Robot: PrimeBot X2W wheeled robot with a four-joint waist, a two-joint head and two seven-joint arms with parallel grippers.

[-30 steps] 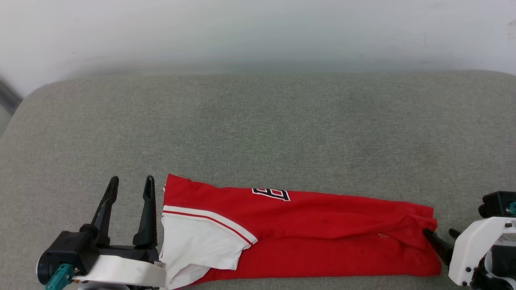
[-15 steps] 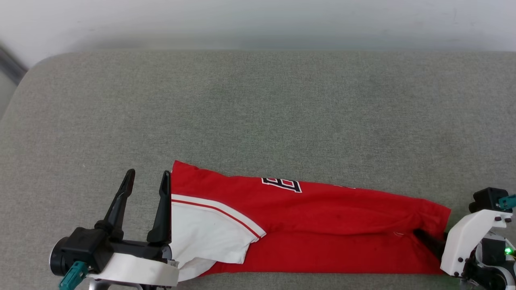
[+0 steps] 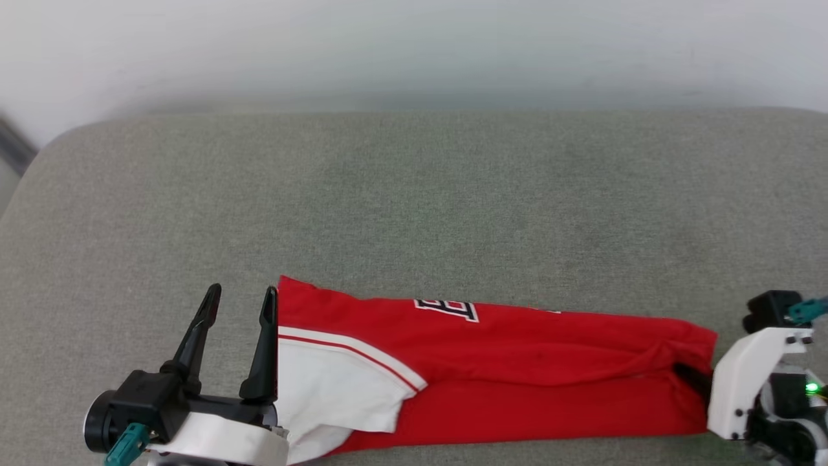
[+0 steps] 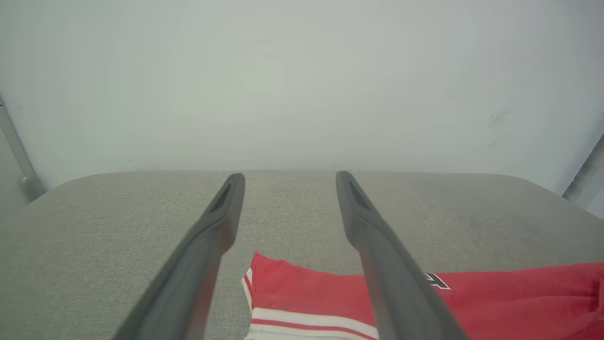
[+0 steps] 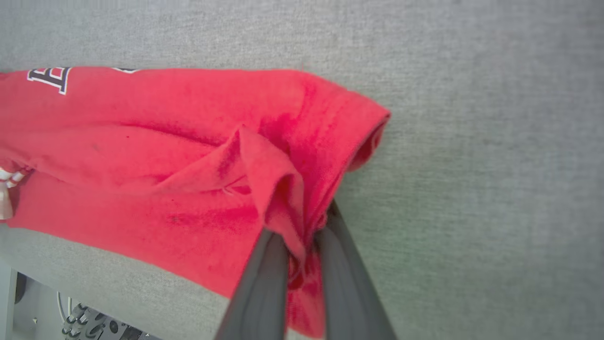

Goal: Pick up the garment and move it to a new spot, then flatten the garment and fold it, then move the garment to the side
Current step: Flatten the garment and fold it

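The garment [image 3: 517, 362] lies as a long red strip near the front edge of the grey padded surface [image 3: 414, 194]. Its white sleeve [image 3: 330, 395] with red-white trim is at the left end, and part of the black lettering [image 3: 447, 308] shows at the far edge. My left gripper [image 3: 242, 291] stands open just left of the sleeve, its right finger well above the fabric; the left wrist view shows this gripper [image 4: 290, 175] with the garment's corner [image 4: 306, 288] below its fingers. My right gripper [image 5: 304, 226] is shut on a bunched fold at the garment's right end [image 5: 264, 179]; in the head view a dark finger shows against the cloth.
A pale wall [image 3: 414, 52] rises behind the grey surface. The surface's front edge [image 5: 94, 264] is close to the garment. Wide bare grey surface lies beyond the garment.
My right gripper went from open at the garment's right end to shut on a fold of it. My left gripper came closer to the sleeve edge. The head camera shifted a little.
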